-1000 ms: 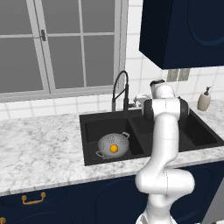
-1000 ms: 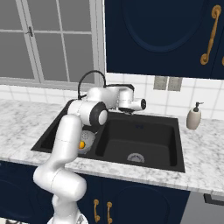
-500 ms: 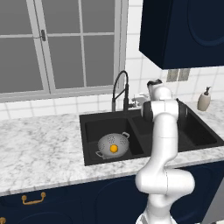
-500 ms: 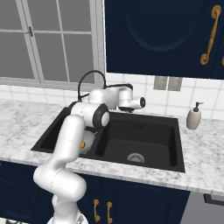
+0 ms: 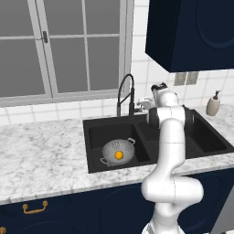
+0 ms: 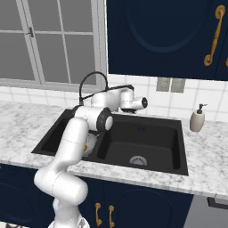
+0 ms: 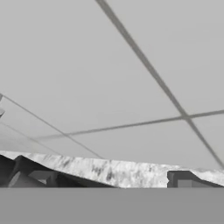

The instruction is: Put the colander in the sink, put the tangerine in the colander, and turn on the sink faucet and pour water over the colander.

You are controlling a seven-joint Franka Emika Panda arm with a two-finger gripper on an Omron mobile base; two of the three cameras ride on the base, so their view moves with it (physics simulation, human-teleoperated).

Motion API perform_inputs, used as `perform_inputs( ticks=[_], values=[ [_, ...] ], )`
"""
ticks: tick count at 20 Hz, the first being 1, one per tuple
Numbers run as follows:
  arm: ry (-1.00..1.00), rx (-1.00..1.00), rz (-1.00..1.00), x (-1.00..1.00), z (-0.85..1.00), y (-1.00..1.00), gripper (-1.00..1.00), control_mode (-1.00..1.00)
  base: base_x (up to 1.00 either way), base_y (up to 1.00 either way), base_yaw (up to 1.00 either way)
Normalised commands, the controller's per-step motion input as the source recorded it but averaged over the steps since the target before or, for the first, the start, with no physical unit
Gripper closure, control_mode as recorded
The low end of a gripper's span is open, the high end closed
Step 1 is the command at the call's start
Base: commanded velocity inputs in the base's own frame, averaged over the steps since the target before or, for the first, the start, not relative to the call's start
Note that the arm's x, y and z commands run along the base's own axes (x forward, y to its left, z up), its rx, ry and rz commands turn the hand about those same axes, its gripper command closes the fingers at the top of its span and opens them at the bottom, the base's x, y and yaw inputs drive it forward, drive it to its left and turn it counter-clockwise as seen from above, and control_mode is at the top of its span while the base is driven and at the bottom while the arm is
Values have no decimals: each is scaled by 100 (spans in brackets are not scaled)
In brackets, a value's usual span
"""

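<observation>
Claw has edged closer to sink faucet.

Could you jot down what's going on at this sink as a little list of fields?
Colander: in the left basin of the sink
Tangerine: inside the colander
Sink faucet: behind the sink; no water visible
Gripper: up by the faucet at the back wall, faces the tiles
Gripper jaws: cannot tell if open or shut
Soap dispenser: on the counter, right of the sink
Remaining: turn on the water
</observation>
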Motion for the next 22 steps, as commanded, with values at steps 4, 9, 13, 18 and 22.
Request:
perform_inputs(
  ticks=[4, 9, 13, 18, 22],
  values=[
    [0, -5, -2, 2, -14, 0, 100, -100, 0, 0, 0],
    [0, -6, -4, 0, -3, -6, 100, -100, 0, 0, 0],
    [0, -4, -8, 1, -1, -35, 100, -100, 0, 0, 0],
    [0, -2, -11, 4, -6, -60, 100, -100, 0, 0, 0],
    [0, -1, -12, 6, -14, -78, 100, -100, 0, 0, 0]
  ],
)
